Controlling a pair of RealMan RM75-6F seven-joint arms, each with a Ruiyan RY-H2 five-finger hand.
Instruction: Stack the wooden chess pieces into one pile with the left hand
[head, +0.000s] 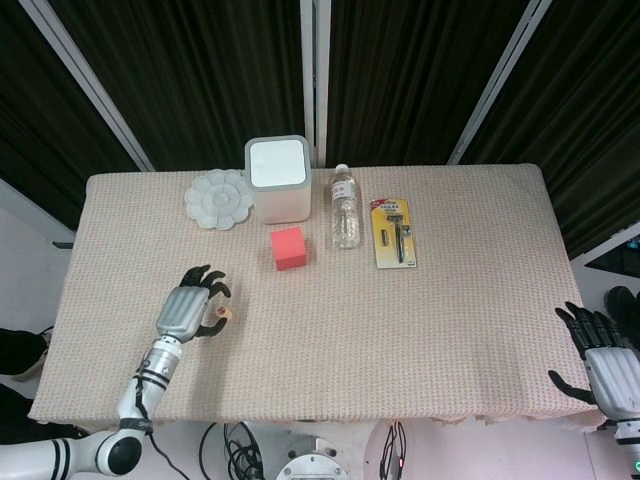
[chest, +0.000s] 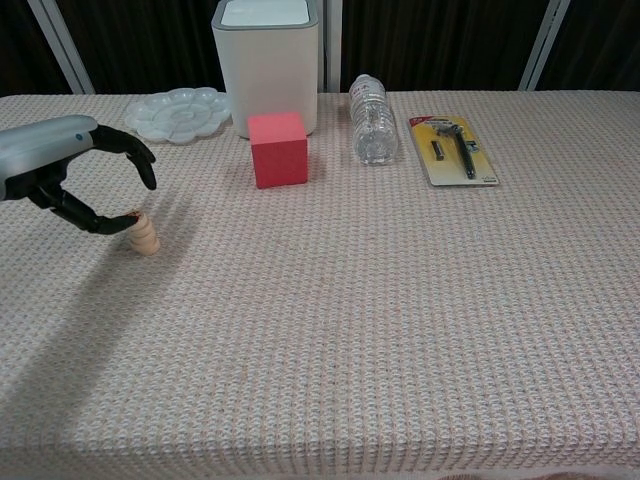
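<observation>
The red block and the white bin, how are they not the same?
The red block is small and short; the white bin stands much taller. The red block is plain all over; the white bin has a grey rim around its top. The red block sits nearer the camera, the white bin behind it. Both are boxy and stand on the table.

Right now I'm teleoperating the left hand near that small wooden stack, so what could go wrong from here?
The black-fingered left hand has a fingertip at the top of the small tan wooden chess-piece stack; pulling away sideways could topple it. The narrow stack also stands on a bumpy woven tablecloth, so it may tip easily.
</observation>
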